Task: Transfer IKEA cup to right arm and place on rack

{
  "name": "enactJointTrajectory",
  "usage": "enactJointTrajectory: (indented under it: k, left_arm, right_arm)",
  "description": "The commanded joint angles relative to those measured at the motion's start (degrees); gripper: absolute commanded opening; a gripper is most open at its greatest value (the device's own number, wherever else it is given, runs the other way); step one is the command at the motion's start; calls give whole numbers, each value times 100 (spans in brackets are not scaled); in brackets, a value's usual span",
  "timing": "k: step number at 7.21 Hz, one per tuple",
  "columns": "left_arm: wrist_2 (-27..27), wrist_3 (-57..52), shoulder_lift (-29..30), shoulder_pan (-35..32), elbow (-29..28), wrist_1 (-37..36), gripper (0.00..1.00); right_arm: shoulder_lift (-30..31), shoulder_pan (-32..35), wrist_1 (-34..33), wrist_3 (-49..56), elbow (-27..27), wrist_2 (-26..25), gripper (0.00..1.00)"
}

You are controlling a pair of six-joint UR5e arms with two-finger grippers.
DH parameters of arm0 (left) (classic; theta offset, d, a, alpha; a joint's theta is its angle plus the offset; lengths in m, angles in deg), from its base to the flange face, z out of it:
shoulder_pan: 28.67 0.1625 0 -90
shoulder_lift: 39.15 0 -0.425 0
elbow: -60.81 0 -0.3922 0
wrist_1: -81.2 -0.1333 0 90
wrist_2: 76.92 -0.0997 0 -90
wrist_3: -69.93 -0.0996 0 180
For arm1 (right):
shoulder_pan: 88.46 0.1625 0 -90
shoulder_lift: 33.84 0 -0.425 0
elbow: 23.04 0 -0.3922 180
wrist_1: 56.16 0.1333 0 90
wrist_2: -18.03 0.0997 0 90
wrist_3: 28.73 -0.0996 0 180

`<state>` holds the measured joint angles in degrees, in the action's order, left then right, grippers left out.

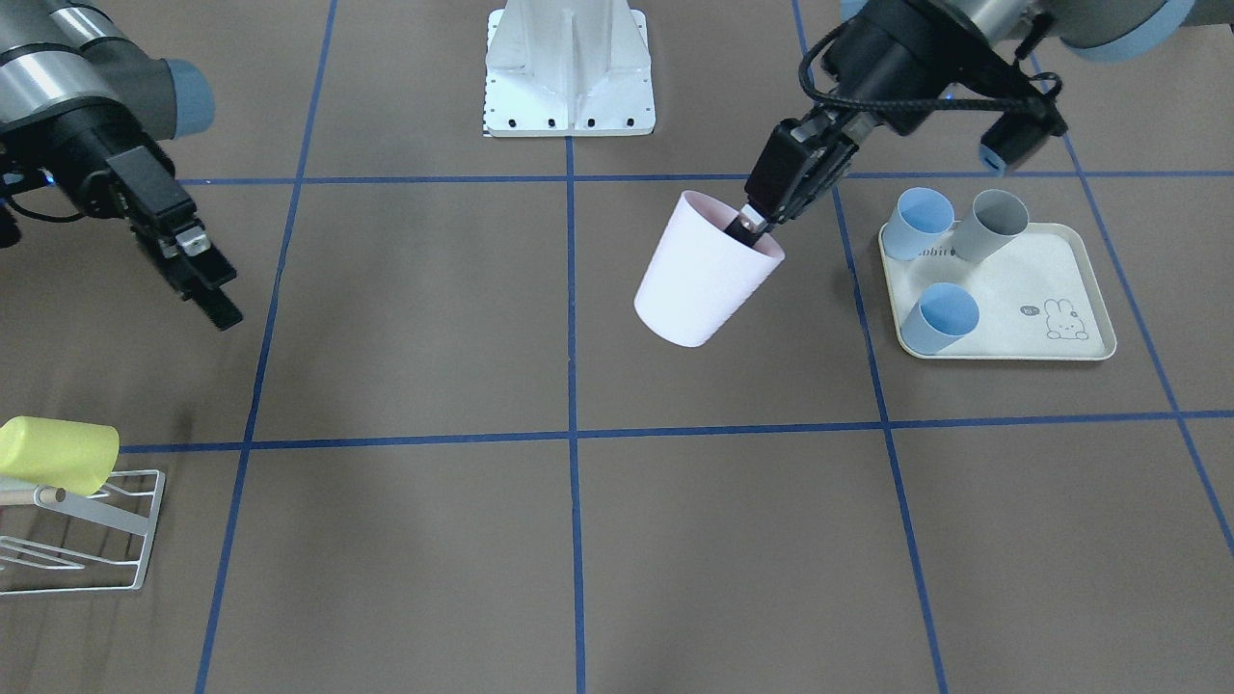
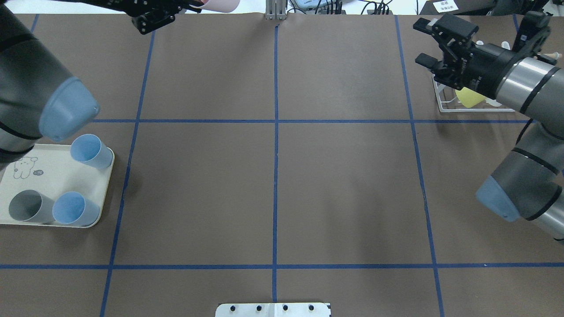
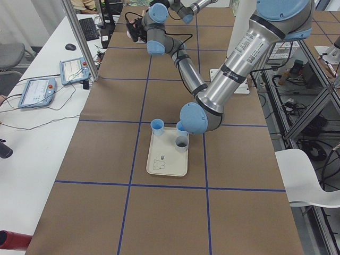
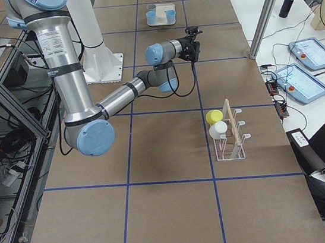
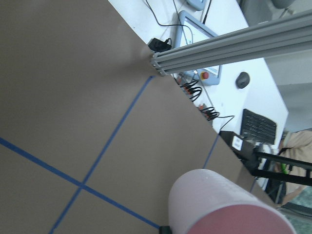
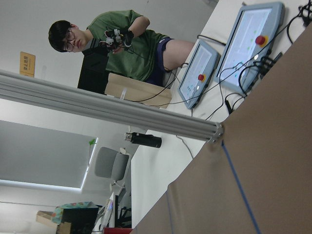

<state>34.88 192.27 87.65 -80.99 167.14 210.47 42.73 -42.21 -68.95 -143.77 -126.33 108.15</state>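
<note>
The left gripper (image 1: 757, 220) pinches the pink cup (image 1: 704, 280) by its rim, aloft over open table. The right gripper (image 2: 423, 42) gapes wide, apart from the rack (image 1: 149, 540). The tray's (image 1: 1051, 265) lettering is too small to read.

The cup (image 1: 709, 275), a pale pink tapered tumbler, is hanging in the air above the table (image 1: 434, 337), clear of the surface. It is tilting, with its open mouth turned up toward the left gripper (image 1: 750, 226) and its base pointing away. The gripper is pinching the rim, one finger showing inside the mouth. The rack (image 1: 116, 540), white wire with slanted rods and a light wooden peg (image 4: 230, 121), is standing on the table at the robot's right, near the operators' edge, well apart from the cup. A yellow cup (image 1: 58, 455) and a white one (image 4: 217, 130) are sitting on the rack.
</note>
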Motion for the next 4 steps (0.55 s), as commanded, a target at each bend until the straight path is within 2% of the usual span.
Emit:
enactJointTrajectory:
  k: [1, 3, 4]
  left_arm:
    - [-1349, 738, 3, 729, -165, 1096, 0]
    - [-1696, 1079, -6, 969, -314, 1686, 0]
    - [-1697, 1169, -6, 1065, -428, 2029, 0]
  right_arm:
    - [-554, -353, 39, -1173, -25, -30, 98]
    - [-951, -652, 4, -2211, 19, -221, 98]
    - [-986, -853, 47, -2354, -7, -580, 98]
